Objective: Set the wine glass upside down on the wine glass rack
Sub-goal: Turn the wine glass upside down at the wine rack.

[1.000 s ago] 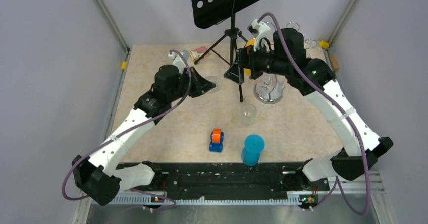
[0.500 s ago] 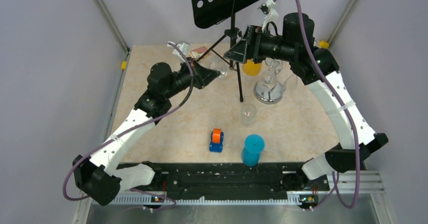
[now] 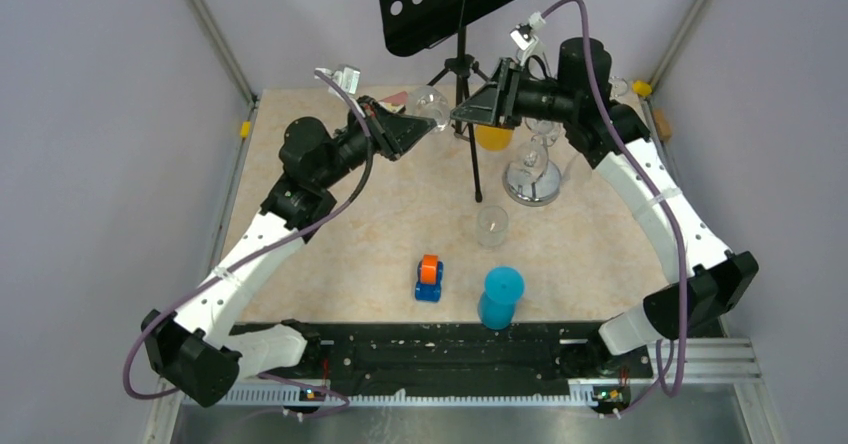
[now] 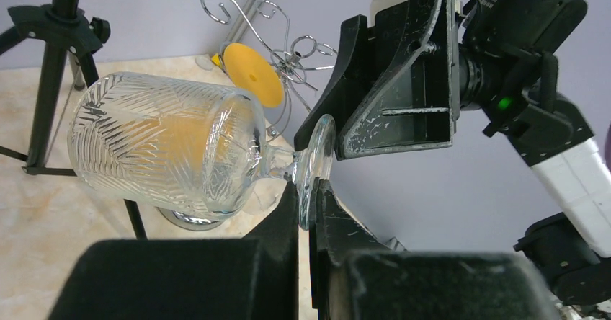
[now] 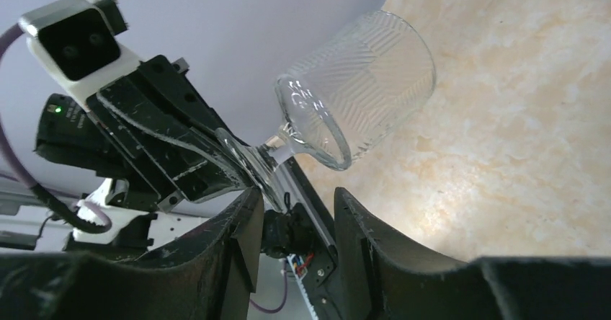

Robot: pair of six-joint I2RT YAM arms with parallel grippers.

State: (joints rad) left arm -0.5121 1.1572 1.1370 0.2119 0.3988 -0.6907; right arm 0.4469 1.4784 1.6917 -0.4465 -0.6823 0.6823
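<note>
Two arms, upper centre: left gripper (image 4: 306,194) pinches wine glass (image 4: 158,143) foot; right gripper (image 5: 292,215) closing. Risk: thin edge-hold slips on contact.

The rack (image 3: 532,178) stands on the table (image 3: 330,224) just right of centre. The music stand (image 3: 445,4) is just left of the rack and a little behind, a round thing (image 3: 494,137) is close at the rack's left side, a cup (image 3: 491,225) stands in front of the rack and slightly left, and a cylinder (image 3: 500,299) and a toy (image 3: 429,278) stand further in front. The glass (image 4: 166,143) hangs above the table left of the rack, its foot in the left gripper (image 4: 306,197), with the right gripper (image 5: 297,196) just beside this foot.
</note>
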